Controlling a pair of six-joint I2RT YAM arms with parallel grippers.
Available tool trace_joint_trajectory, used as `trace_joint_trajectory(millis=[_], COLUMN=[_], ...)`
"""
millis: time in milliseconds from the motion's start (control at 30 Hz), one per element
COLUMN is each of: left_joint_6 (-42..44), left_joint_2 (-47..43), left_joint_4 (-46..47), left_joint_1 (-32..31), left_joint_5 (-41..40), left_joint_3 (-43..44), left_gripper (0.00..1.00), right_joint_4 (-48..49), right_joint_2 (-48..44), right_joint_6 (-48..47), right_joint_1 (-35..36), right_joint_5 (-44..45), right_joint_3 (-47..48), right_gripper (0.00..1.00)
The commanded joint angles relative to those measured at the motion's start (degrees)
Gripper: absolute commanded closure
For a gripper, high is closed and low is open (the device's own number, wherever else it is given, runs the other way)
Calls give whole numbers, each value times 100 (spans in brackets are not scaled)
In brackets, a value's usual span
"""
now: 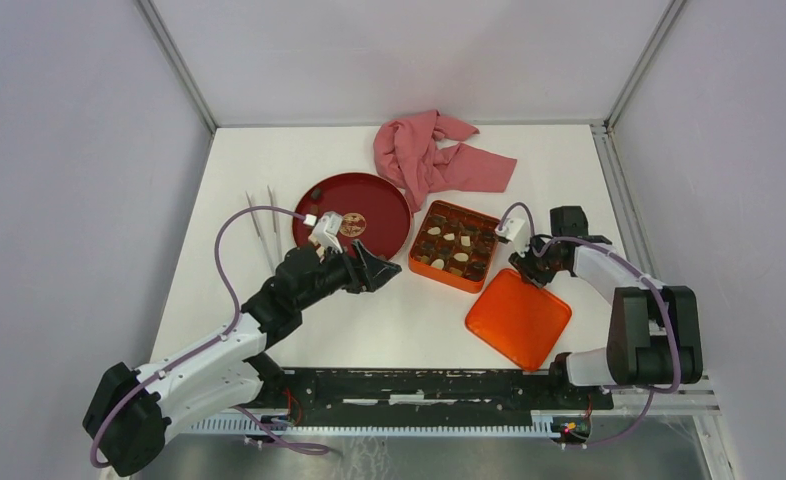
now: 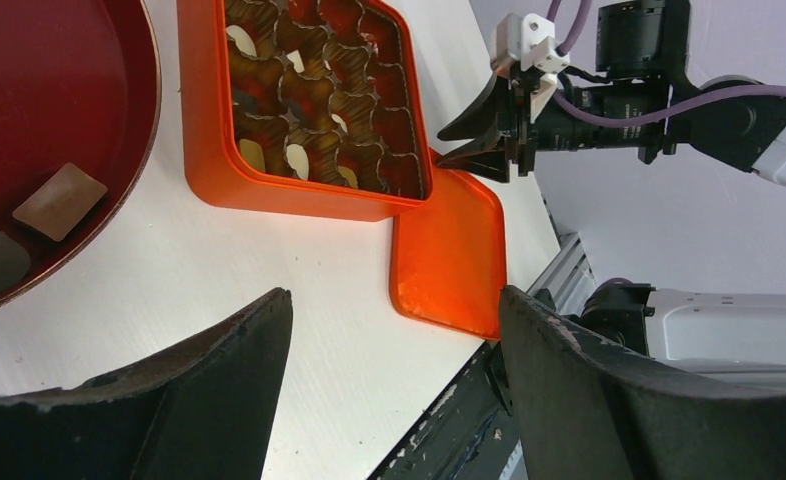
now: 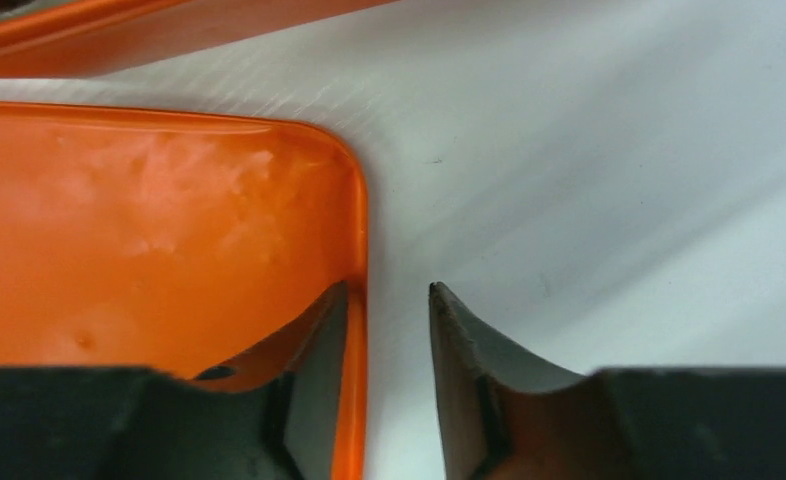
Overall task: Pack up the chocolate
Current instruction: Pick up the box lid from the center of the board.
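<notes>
Right gripper (image 3: 389,300), half open, straddles the rim of the orange lid (image 3: 149,220), unclamped; the tin (image 1: 441,276) holding the chocolate (image 2: 297,158) lies at its eleven o'clock. Left gripper (image 2: 394,300) hangs wide open, empty.

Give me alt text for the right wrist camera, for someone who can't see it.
The right gripper straddles the corner rim of an orange lid, one finger inside it, the other outside over the white table, jaws not closed. The orange tin edges the top left.
</notes>
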Motion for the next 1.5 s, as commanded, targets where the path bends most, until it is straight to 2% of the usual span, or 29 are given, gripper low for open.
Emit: trace_joint_trajectory(millis=[0,100,233,267,433,600,800,900,1100,1200,1300,1467], left_joint_6=[-157,-120,18,64,278,32,-65,172,1261,1653,1635,1572], left_joint_2=[-54,-112,-220,-240,-328,-177,431,971,2219,2924,3674,4355], left_joint_4=[299,210,60,-3,-122,618,1380,1157,602,419,-35,-527], left_joint_1=[-25,-31,-26,-26,-25,-24,-76,-92,-104,-98,-108,-141], left_joint_5=[-174,-197,-256,-263,4,578,492,634,828,1253,1937,2068], left_joint_3=[170,174,240,270,395,429,683,1291,2557,3348,4244,4778], left_gripper=[19,20,19,19,17,15,15,15,15,15,15,22], right_joint_4=[223,86,-120,-182,-500,-897,-1203,-1240,-1027,-1045,-1007,-915], right_joint_2=[228,296,240,189,-581,-1357,-1263,-1044,-829,-738,-710,-667], right_joint_6=[24,15,36,24,-132,-227,269,305,287,204,96,94], right_joint_1=[1,-3,-8,-6,-316,-385,-377,-297,-98,141,399,617], right_joint_5=[175,154,130,134,300,275,-1090,-1691,-1724,-1823,-1773,-1842], right_joint_3=[-25,43,146,186,551,1337,2448,2767,3154,3327,3357,3416], right_gripper=[62,76,99,100,100,100,100,100,100,100,100,100])
